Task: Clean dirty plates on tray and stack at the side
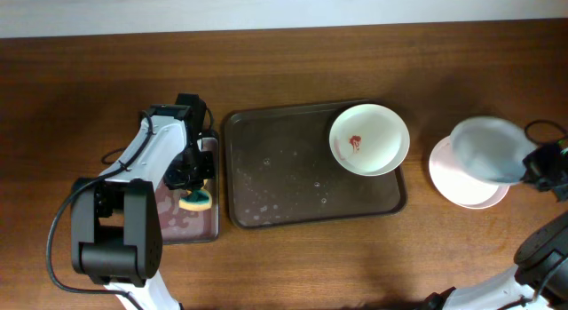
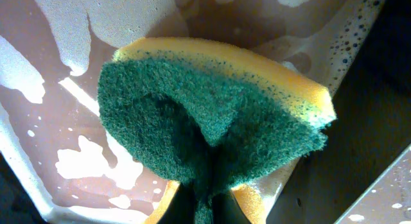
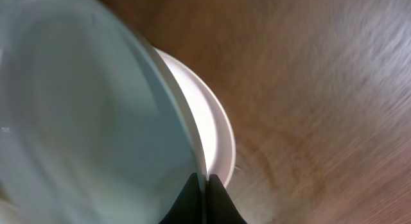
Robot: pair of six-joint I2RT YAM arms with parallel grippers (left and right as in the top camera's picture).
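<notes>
Green scouring fibre over yellow foam fills the left wrist view: the sponge is folded and bunched, its lower end pinched between the nearly closed fingers of the left pincer. It hangs just over the wet, pinkish floor of the small tray, where patches of foam lie.

From overhead, the left arm rises from its black base at the lower left. Its white link runs up and to the right, then the wrist folds back down, so the left pincer points down into the small tray near that tray's right rim, with the sponge at its tip.

Just to the right lies the brown tray, its floor speckled with droplets. One smeared plate sits flat in its upper right corner, a red sauce mark left of its middle.

The right arm enters from the lower right corner and its wrist reaches leftward. The right pincer is clamped on the rim of the held plate, which is tilted and looks plain white. Under it, a resting plate lies flat on the wooden surface, right of the brown tray.

At the right wrist, the dark fingers of the right pincer stand almost together on the thin edge of the held plate, with the resting plate showing behind it.
</notes>
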